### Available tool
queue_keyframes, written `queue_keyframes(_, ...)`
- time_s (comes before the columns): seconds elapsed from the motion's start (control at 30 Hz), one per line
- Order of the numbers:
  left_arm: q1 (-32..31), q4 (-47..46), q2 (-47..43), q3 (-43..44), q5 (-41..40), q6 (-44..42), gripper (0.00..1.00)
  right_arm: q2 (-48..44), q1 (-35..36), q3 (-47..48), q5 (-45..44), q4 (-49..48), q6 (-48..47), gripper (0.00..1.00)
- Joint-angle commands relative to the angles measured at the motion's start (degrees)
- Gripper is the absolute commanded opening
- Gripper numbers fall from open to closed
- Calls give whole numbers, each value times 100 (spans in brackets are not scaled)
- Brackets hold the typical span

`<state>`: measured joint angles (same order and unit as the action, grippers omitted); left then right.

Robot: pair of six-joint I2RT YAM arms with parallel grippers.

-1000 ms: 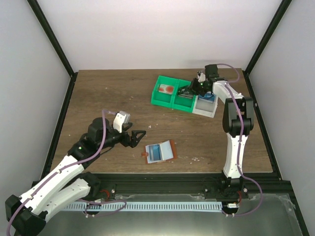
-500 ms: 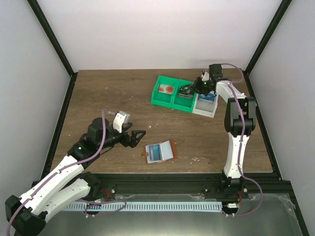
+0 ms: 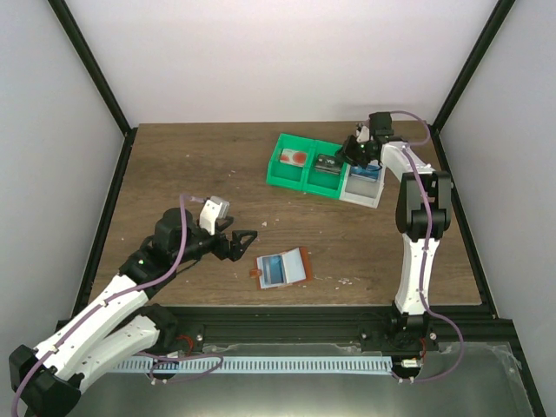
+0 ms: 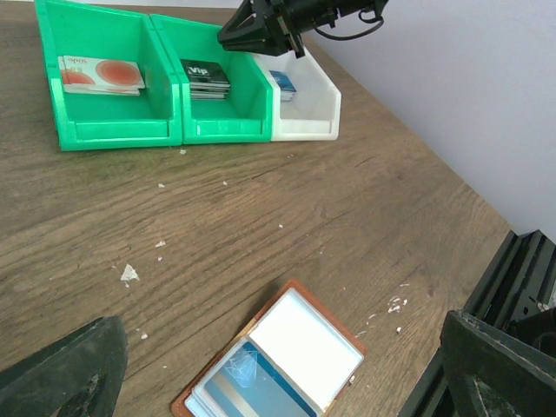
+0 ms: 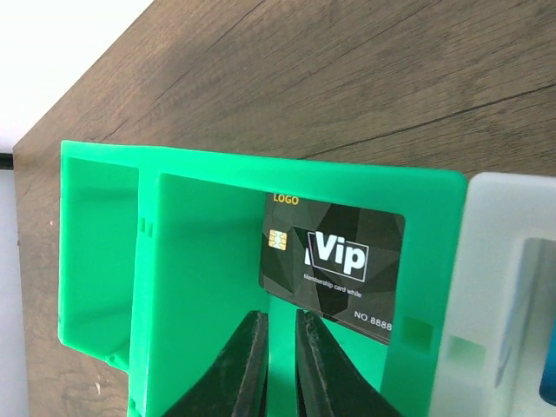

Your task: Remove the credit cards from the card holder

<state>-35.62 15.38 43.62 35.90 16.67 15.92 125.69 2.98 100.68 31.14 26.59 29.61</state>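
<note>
On the wooden worktop (image 3: 174, 165), near its front edge, the card holder (image 3: 282, 268) lies opened flat, a reddish-brown leather wallet with pale inner pockets facing up. A blue card (image 4: 248, 391) sits in its left pocket, partly tucked in; the right pocket shows only a plain pale face.

The left end effector (image 3: 249, 241) hovers just beside the card holder, on its left, touching nothing. Its dark fingers (image 4: 65, 369) are spread wide apart, with the wallet seen between them from the wrist camera.

At the back of the worktop three small bins stand in a row, touching. The left green bin (image 4: 113, 135) holds a white card with a red round mark (image 4: 100, 74). The middle green bin (image 4: 226, 130) holds a black card (image 5: 334, 261) printed with "Vip", lying flat. The white bin (image 4: 308, 126) holds another blue-toned card (image 4: 282, 82).

The right end effector (image 5: 280, 314) points down into the middle green bin. Its fingers are parted by only a narrow slit and grip nothing; the black card lies just beyond the fingertips.
</note>
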Motion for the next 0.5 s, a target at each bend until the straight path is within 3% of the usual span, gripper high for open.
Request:
queue_keyframes(0.0,-1,-26,-75,-44,-15,-92,100,0,-87,273,-106,61,52,11)
queue_keyframes(0.23,-2,210,110,116,-119,-66,100,-403,-87,98,-96,54,144,17)
queue_keyframes(0.47,-6,413,300,295,-58,35,100,-1277,-87,-755,14,-132,200,20)
